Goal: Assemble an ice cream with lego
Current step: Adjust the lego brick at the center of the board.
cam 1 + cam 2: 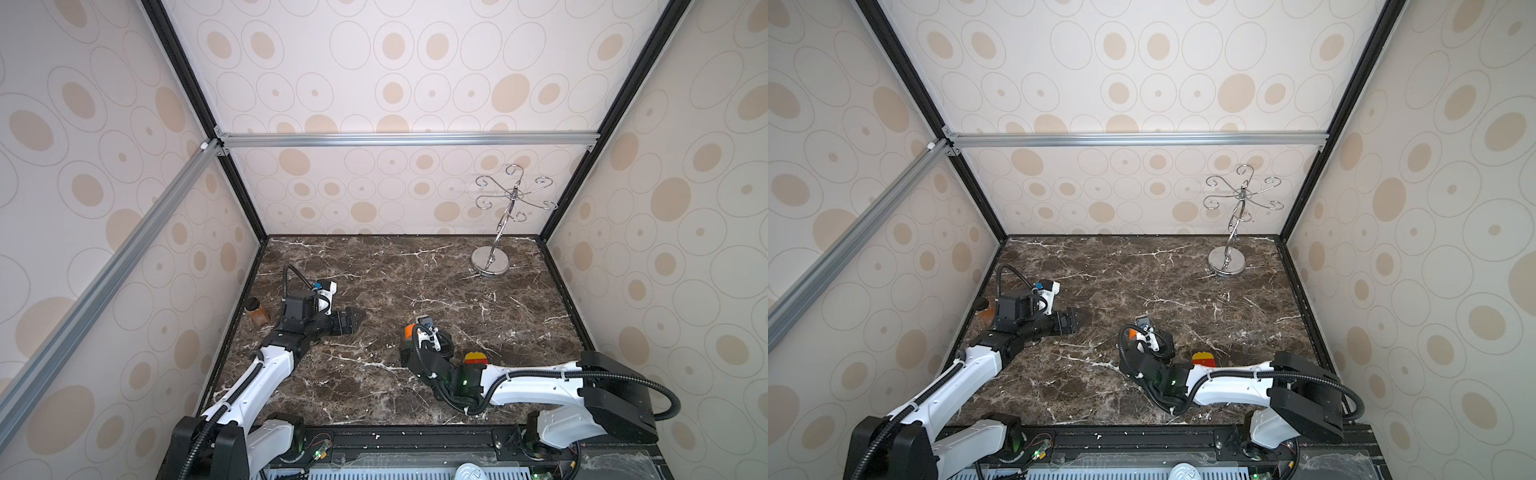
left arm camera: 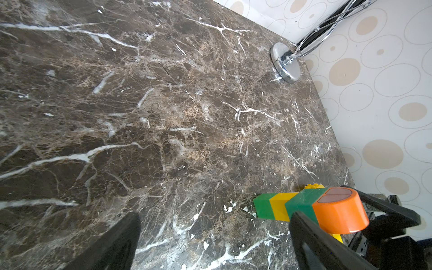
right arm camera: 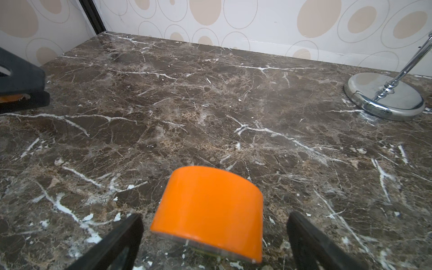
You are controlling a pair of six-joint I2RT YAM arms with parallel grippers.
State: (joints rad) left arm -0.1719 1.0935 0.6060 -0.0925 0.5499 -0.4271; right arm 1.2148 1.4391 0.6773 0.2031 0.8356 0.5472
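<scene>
A lego stack of green (image 2: 261, 207), yellow (image 2: 279, 205) and green (image 2: 301, 203) bricks stands upright on the marble table, capped by an orange dome (image 2: 339, 210) (image 3: 210, 210) (image 1: 409, 331) (image 1: 1132, 333). My right gripper (image 3: 215, 217) (image 1: 405, 340) (image 1: 1128, 345) is open, a finger on each side of the orange dome with gaps showing. A red and yellow lego piece (image 1: 476, 358) (image 1: 1203, 359) sits just behind the right forearm, partly hidden. My left gripper (image 2: 216, 217) (image 1: 353, 322) (image 1: 1077, 320) is open over bare marble, left of the stack, holding nothing.
A chrome hook stand (image 1: 490, 259) (image 1: 1226, 262) (image 2: 285, 65) (image 3: 383, 98) stands at the back right corner. A brown jar (image 1: 257, 311) stands by the left wall behind the left arm. Patterned walls enclose the table (image 1: 415, 270) on three sides.
</scene>
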